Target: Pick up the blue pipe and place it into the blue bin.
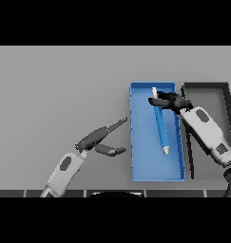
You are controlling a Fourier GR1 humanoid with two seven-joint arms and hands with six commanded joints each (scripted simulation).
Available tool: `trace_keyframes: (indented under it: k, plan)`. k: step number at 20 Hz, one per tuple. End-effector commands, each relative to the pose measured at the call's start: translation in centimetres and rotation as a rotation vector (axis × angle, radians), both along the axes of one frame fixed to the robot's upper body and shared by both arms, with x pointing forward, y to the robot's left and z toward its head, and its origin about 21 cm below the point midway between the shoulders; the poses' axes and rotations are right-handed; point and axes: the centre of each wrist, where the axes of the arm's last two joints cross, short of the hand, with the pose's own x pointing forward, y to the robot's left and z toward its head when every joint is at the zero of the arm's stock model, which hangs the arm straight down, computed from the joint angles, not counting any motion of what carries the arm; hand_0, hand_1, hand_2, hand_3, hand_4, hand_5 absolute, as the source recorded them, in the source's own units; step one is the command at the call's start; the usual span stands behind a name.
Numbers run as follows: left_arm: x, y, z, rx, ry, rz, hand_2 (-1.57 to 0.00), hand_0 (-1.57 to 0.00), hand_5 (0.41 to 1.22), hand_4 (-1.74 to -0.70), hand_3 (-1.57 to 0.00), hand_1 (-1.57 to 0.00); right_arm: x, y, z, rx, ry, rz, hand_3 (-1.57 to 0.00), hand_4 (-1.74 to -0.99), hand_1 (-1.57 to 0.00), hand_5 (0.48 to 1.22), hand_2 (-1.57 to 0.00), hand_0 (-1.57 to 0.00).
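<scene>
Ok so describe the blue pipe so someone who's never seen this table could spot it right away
On the grey table, find the blue bin right of centre, beside a dark bin. Over it, the right hand grips the blue pipe near its top end. It is the only long thin rod, blue with pale tips.

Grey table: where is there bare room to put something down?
The grey table lies bare left of the blue bin, beyond the left robot hand. It is crowded where the right robot hand holds the blue pipe by the dark bin.

Right hand (170, 101) grips blue pipe (160, 127) over blue bin (134, 142); left hand (95, 139) idle.
</scene>
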Motion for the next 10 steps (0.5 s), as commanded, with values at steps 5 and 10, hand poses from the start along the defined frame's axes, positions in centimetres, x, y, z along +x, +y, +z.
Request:
trace_keyframes:
  k: [5, 10]
  plan:
    - [-0.33, 0.37, 0.01, -0.007, -0.002, 0.005, 0.0, 0.0, 0.476, -0.89, 0.0, 0.0, -0.01, -0.1, -0.38, 0.058, 0.01, 0.005, -0.01, -1.152, -0.09, 0.809, -0.03, -0.17]
    - [-0.71, 0.06, 0.72, -0.02, -0.006, 0.001, 0.0, 0.0, 0.48, -0.89, 0.0, 0.0, -0.16, 0.15, -0.01, 0.041, 0.008, 0.021, 0.0, -1.152, -0.1, 0.798, -0.02, -0.21]
